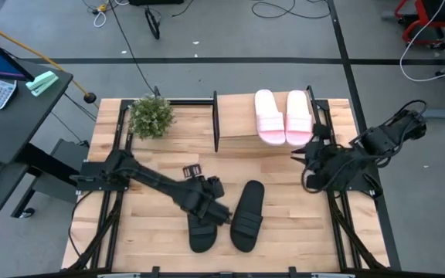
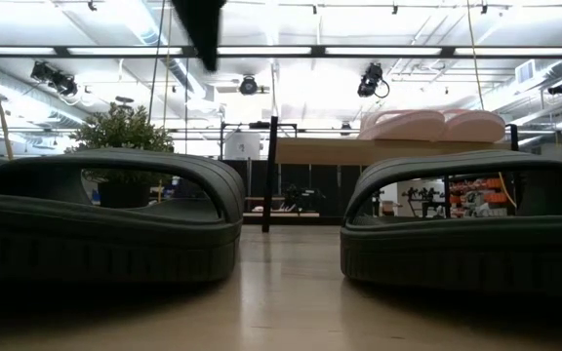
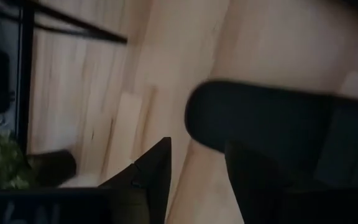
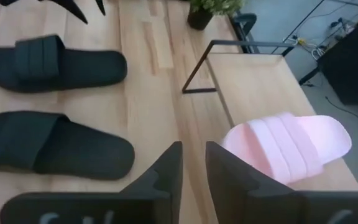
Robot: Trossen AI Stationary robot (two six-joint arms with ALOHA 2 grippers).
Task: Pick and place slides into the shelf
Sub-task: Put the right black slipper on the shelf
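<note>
Two black slides lie soles down on the table, one to the left (image 1: pixel 202 233) and one to the right (image 1: pixel 248 216); both fill the low view (image 2: pixel 105 214) (image 2: pixel 466 224). Two pink slides (image 1: pixel 283 116) rest side by side on the shelf's plywood top board (image 1: pixel 236 127). My left gripper (image 1: pixel 216 210) is open and hovers over the left black slide's far end (image 3: pixel 278 118). My right gripper (image 1: pixel 300 154) waits by the shelf's right end, its fingers a little apart (image 4: pixel 194 146), beside one pink slide (image 4: pixel 284 149).
A potted plant (image 1: pixel 151 116) stands at the far left of the table, next to the shelf. The shelf's thin black uprights (image 4: pixel 197 68) rise from the tabletop. Bare wood lies between the shelf and the black slides. Outside the table stands a dark desk (image 1: pixel 14 108).
</note>
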